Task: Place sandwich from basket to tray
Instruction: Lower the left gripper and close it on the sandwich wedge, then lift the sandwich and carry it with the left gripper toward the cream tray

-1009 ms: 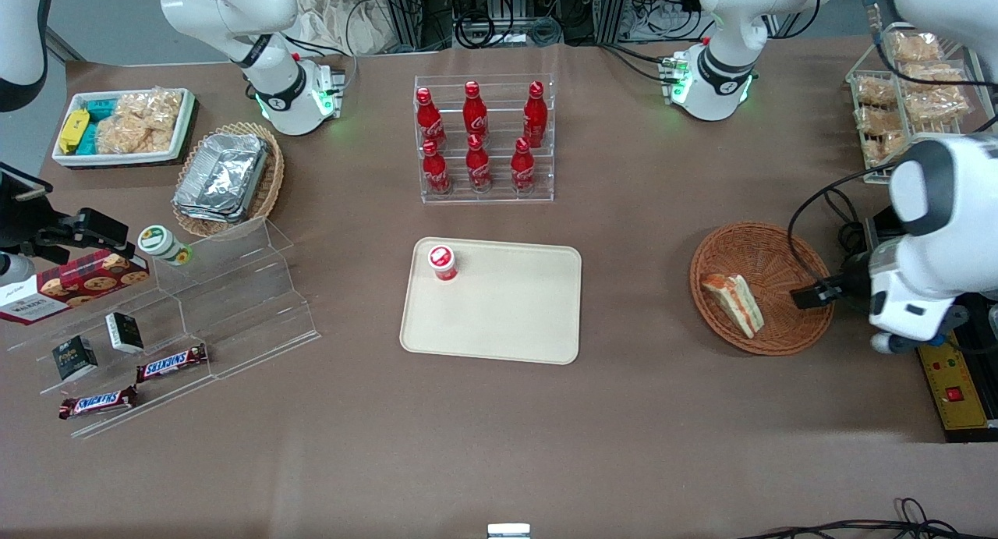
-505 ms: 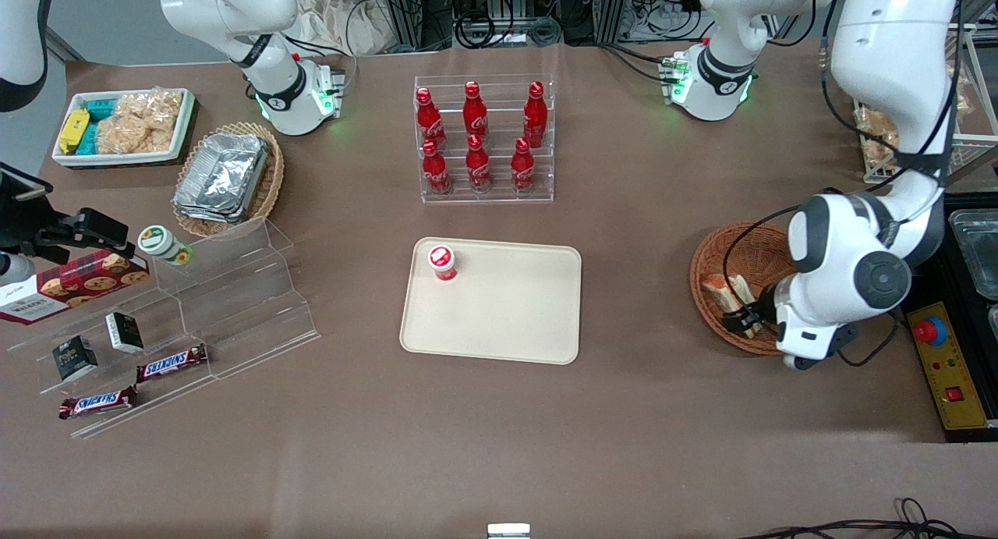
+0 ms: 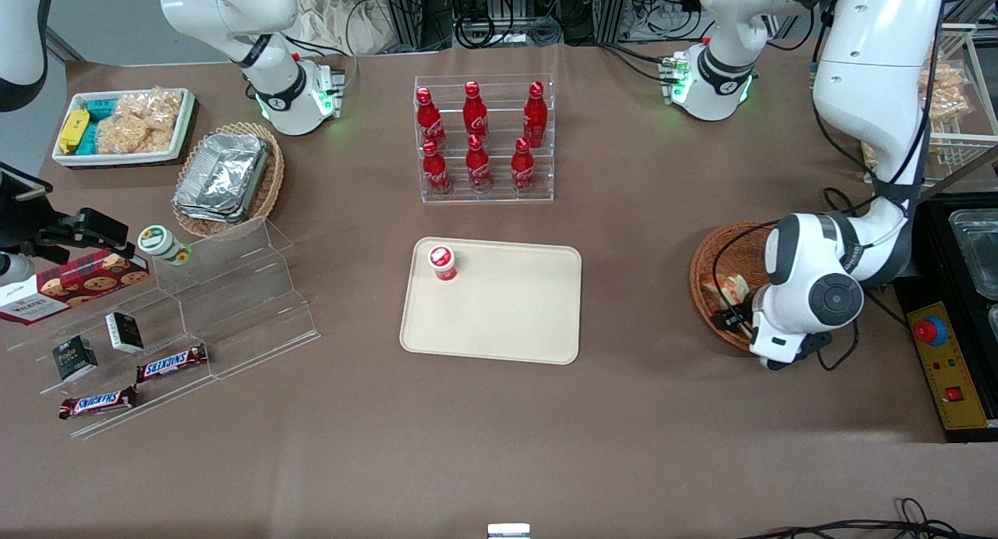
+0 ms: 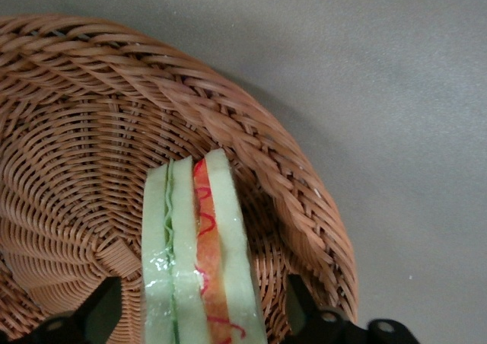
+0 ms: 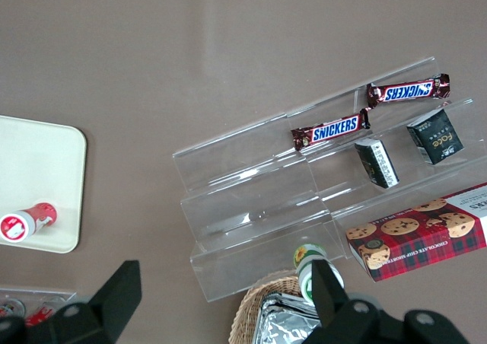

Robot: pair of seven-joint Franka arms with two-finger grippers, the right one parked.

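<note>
The sandwich (image 4: 199, 237), white bread with orange-red and green layers, stands on edge in the round reddish-brown wicker basket (image 4: 84, 131), close to its rim. My left gripper (image 4: 199, 289) is open and straddles it; one dark finger (image 4: 103, 313) and the other show on each side with small gaps. In the front view the gripper (image 3: 737, 317) is low in the basket (image 3: 704, 262), and the arm covers most of the sandwich (image 3: 719, 288). The beige tray (image 3: 507, 320) lies mid-table toward the parked arm and also shows in the right wrist view (image 5: 38, 184).
A small red-capped bottle (image 3: 442, 262) lies on the tray's corner. A clear rack of red bottles (image 3: 483, 141) stands farther from the camera than the tray. A clear stepped shelf (image 3: 234, 289) with snacks and an oval basket of foil trays (image 3: 226, 176) are toward the parked arm's end.
The left arm has swung in over the basket and the gripper has come down around the sandwich. The sandwich has not moved.
</note>
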